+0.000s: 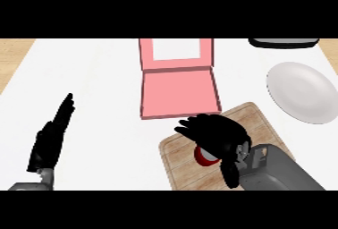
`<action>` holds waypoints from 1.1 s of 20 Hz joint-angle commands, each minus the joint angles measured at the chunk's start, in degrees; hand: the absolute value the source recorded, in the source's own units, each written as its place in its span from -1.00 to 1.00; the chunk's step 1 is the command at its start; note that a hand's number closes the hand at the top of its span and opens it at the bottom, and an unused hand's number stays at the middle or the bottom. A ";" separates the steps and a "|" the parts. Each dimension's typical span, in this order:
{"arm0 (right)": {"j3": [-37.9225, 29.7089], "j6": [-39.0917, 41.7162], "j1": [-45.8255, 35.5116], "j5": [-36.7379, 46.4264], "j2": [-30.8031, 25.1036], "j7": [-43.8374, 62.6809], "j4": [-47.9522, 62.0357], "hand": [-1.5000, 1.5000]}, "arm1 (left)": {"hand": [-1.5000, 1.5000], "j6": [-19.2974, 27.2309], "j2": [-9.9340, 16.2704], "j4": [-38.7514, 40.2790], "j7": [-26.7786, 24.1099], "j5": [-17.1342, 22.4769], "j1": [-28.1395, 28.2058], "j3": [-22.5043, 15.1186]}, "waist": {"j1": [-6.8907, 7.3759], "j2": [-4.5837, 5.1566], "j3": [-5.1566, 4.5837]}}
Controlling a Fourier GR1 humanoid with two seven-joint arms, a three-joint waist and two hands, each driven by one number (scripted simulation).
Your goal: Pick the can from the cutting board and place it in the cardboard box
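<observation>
Red-rimmed metal can showed against the light wooden cutting board, near the board's middle, mostly hidden under the robot's black right hand. That hand's fingers and thumb were spread open above the can, not yet grasping it, with only a red edge and a pale patch of the can showing below the palm. Whether the can rested on the board or was raised off it could not be told. The pink open cardboard box, lid folded back, lay just beyond the board's far left corner. A white round plate lay to the far right. At the near left, the left hand rested with straight, released fingers.
</observation>
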 commanded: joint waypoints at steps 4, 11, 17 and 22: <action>-3.58 2.84 1.47 5.65 1.68 -4.97 0.37 -1.00 | 0.00 -2.65 -1.81 -1.70 -0.18 -1.52 1.33 1.46 | 0.02 -0.02 -0.01; -2.99 0.81 5.02 11.45 5.20 -6.54 1.78 -1.00 | 0.00 -3.99 -2.58 -1.99 -0.58 -2.86 3.18 3.42 | 0.00 -0.04 -0.01; -0.27 -0.70 5.11 16.39 6.45 -9.41 5.21 -1.00 | 0.00 -7.71 -0.53 -0.70 -0.89 -0.43 1.41 7.72 | 0.05 -0.01 -0.01; -1.07 0.13 8.89 17.96 6.05 -12.04 4.93 1.00 | 0.00 -6.46 -3.29 0.18 0.31 -3.23 -0.68 6.72 | -0.13 -0.01 -0.01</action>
